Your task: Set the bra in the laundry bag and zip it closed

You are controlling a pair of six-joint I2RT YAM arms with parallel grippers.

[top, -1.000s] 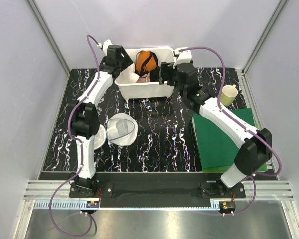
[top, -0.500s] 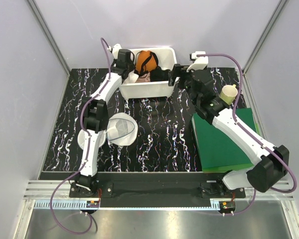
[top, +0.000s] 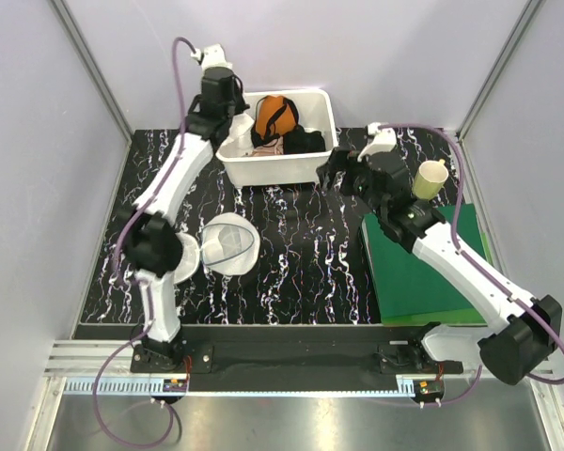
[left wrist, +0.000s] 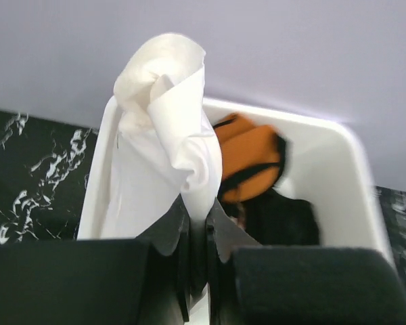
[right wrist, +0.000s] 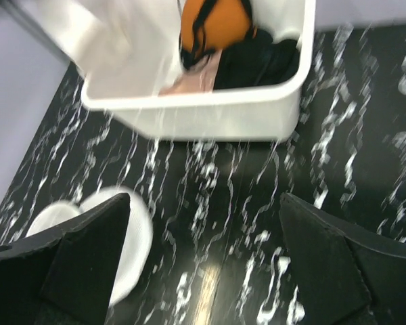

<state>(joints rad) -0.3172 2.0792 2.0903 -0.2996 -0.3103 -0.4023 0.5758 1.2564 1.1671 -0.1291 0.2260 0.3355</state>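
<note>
Left wrist view: the left gripper (left wrist: 196, 227) has its jaws pressed narrow on a fold of the bra (left wrist: 166, 122), a soft white cloth that stands crumpled and twisted above the fingers. It is over the left end of the white plastic tub (left wrist: 355, 203), smooth and rectangular, at the far edge of the worktop (top: 301, 263), which is black with white veins. In the tub lie a rounded orange garment (left wrist: 254, 159) with black straps and a black garment (left wrist: 281, 220). The right gripper (right wrist: 206, 244) is spread wide and holds nothing, above the worktop near the tub's right near corner. The laundry bag (top: 227, 242), round white mesh, lies open in 2 disc halves towards the worktop's left edge.
</note>
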